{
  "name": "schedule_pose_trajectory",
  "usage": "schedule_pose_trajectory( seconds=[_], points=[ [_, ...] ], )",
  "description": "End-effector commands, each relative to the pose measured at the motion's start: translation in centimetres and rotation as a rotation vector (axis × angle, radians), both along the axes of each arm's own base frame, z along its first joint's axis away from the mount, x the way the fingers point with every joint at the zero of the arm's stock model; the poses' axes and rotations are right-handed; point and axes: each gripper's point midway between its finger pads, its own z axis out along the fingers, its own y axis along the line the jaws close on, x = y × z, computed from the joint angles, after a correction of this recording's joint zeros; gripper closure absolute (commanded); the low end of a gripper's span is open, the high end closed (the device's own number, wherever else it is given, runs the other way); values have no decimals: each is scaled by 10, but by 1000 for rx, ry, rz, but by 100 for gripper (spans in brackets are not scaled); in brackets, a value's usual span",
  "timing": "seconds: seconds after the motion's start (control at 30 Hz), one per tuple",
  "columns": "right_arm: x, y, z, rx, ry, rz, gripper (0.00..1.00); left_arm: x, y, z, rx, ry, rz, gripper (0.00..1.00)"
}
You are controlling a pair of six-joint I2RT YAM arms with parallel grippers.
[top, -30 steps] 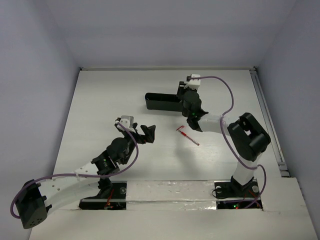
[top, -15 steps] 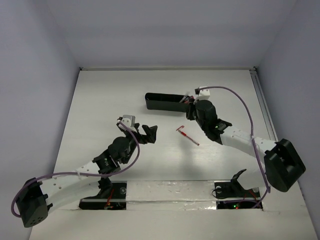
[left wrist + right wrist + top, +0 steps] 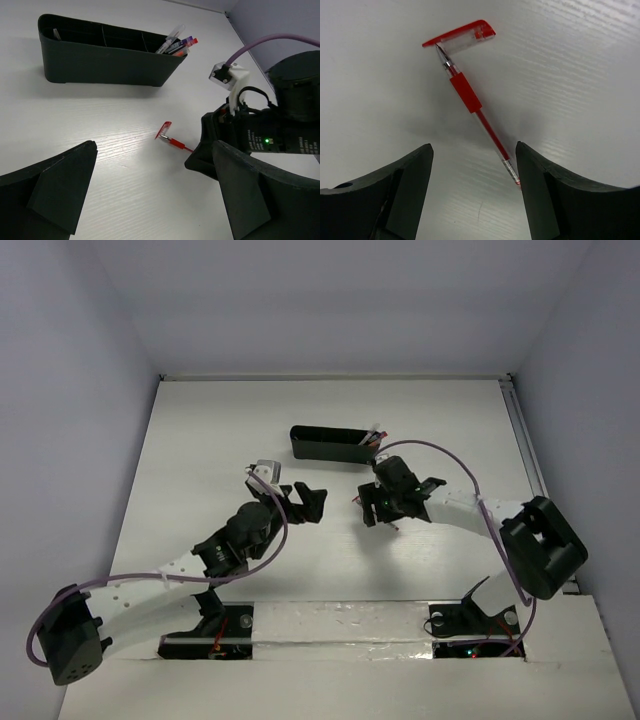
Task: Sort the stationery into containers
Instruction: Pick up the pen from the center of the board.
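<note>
Above uncapped red pen (image 3: pixel 466 94), R gripper (image 3: pixel 474 154) jaws apart, empty; L gripper (image 3: pixel 154 150) likewise

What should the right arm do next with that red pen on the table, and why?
Probably lower the right gripper and close on the red pen: it lies on the table between the open fingers, not yet held.

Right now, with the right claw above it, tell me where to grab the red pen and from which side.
Take the red pen by its red rubber sleeve, straight down from above, right claw open across the barrel. It lies flat on the table, so likely only a top pinch fits; keep off the loose cap at its tip.
</note>
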Motion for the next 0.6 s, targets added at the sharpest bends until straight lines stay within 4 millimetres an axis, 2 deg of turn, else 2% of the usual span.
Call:
schedule_pose_trajectory(
  seconds=[0.0, 0.13, 0.2, 0.33, 0.57],
  points=[
    [-1, 7, 3, -14, 53, 19, 27, -5, -4, 19, -60, 1, -21, 1],
    [2, 0, -10, -72, 95, 3, 31, -11, -6, 7, -52, 43, -47, 1],
    [2, 1, -11, -77, 107, 5, 37, -14, -8, 4, -57, 52, -69, 1],
    [-12, 9, -16, -27, 168, 39, 59, -21, -7, -3, -85, 69, -86, 1],
    [-38, 16, -26, 64, 246, 62, 70, -26, -6, -16, -96, 104, -95, 1]
  ],
)
